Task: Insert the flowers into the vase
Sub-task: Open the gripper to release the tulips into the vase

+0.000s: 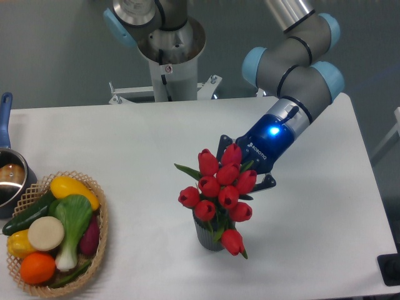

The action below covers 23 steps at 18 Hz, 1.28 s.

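While scanning from the far left edge, here's how it all sits:

Pot [9,178]: steel with a blue handle, hanging half out of frame at the left edge of the table [125,144].

Basket [100,234]: woven, sitting front-left, just beside the pot. It's packed with veg: a yellow pepper, a dark green cucumber, a bok choy [72,225], something orange at the front and a purple bit on the right side.

Arm base [165,37]: mounted behind the table's back edge, centre-left.

Vase [206,236]: dark grey, ribbed, upright on the table a bit right of centre. Mostly covered by the blooms, only the lower front wall shows.

Flowers [219,190]: red tulip bunch right over the vase, buds fanned toward the camera, one bud drooping over the vase's right side. Stems seem to go down into the mouth, but the buds block the view.

Gripper [250,165]: comes in from the upper right behind the bunch, blue light glowing on the wrist. Fingers are partly hidden by the tulips, so honestly can't tell if they're clamped or apart.
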### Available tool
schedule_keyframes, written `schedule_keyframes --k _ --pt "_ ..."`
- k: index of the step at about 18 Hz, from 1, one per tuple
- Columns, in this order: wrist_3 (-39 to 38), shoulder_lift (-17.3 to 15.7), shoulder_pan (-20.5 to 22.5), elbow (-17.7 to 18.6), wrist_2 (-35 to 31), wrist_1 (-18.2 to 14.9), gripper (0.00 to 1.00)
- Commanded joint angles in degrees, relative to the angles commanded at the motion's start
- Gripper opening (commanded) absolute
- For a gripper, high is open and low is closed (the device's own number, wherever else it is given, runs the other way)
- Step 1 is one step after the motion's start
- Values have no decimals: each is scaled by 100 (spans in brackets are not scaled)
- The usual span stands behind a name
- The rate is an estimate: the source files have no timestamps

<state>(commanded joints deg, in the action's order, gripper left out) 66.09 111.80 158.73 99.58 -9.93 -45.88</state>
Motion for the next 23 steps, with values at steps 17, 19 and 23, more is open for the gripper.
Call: schedule_keyframes --k 17,19,23 --pt "193 -96 141 527 -1054 9 100" --pt "202 -175 202 624 -1125 9 100" --pt "185 -430 527 686 -1169 0 100"
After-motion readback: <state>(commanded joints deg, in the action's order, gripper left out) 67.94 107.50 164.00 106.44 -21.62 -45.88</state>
